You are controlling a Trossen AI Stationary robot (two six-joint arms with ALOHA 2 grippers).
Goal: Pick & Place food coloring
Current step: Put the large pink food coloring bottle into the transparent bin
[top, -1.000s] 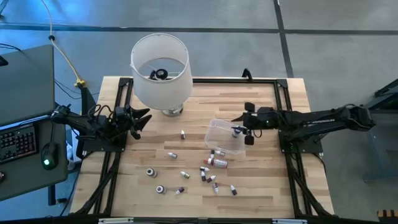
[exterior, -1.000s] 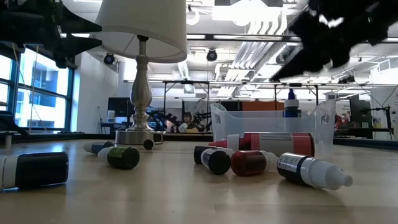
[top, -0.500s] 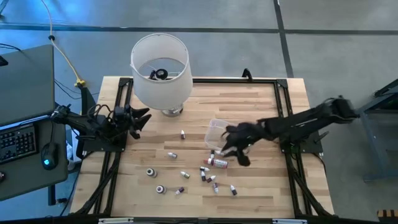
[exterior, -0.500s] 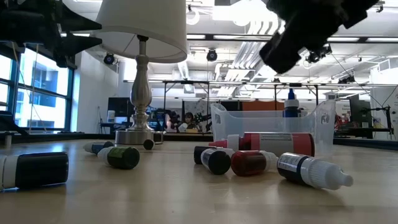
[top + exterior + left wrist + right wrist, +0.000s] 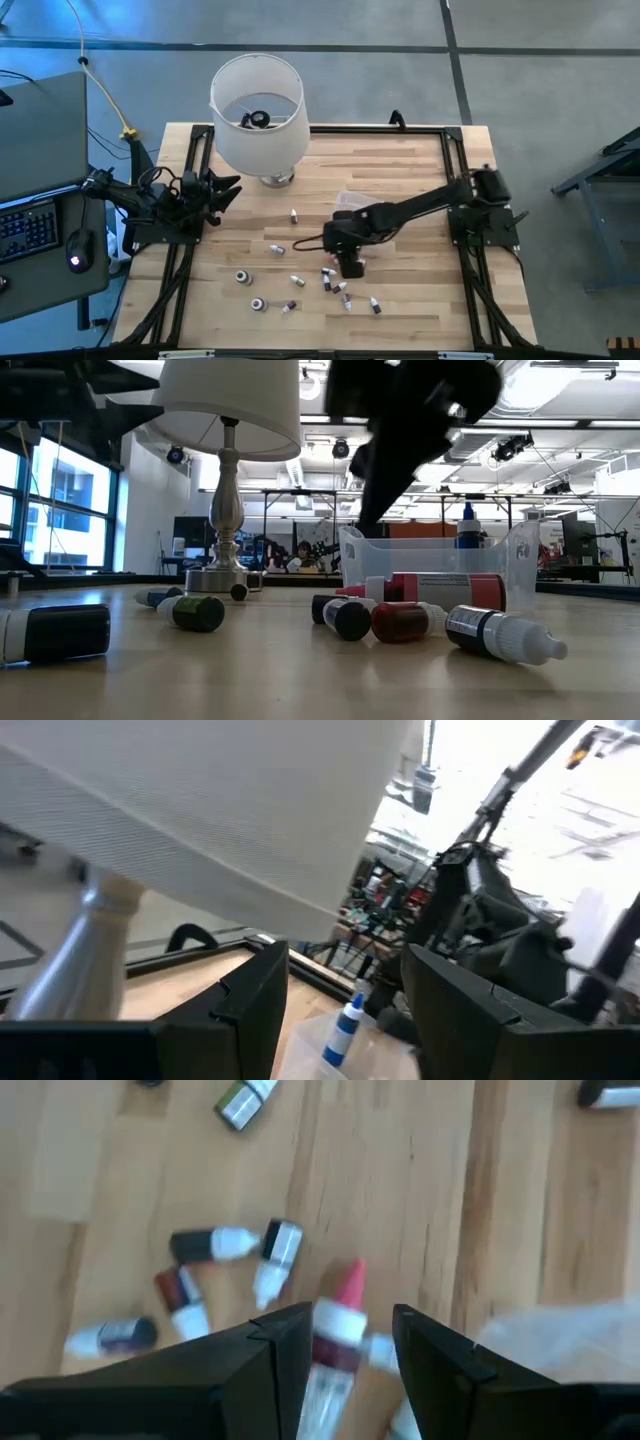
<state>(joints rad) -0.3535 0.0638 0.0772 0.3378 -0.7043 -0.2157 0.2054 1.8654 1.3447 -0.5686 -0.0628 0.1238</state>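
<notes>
Several tiny food coloring bottles (image 5: 296, 281) lie on their sides across the table's near middle; they also show in the low view (image 5: 400, 622). My right gripper (image 5: 349, 262) hangs open over the cluster by the clear tub (image 5: 440, 565). In the right wrist view its fingers (image 5: 275, 1345) stand on either side of a red-capped bottle (image 5: 336, 1325) that lies on the wood. I cannot tell whether they touch it. A blue-capped bottle (image 5: 467, 528) stands upright in the tub. My left gripper (image 5: 222, 195) waits open at the table's left edge.
A big white lampshade (image 5: 257, 110) on a metal lamp foot (image 5: 222, 575) stands at the far left-middle. The tub (image 5: 352, 203) lies partly under my right arm. A black frame (image 5: 455, 150) runs around the table. A computer desk (image 5: 40, 200) stands left of the table.
My right gripper has swung from over the tub toward the table's left and near edge. It has tipped to point down and now hangs over the bottles lying beside the tub. The bottles and the tub have stayed where they were.
</notes>
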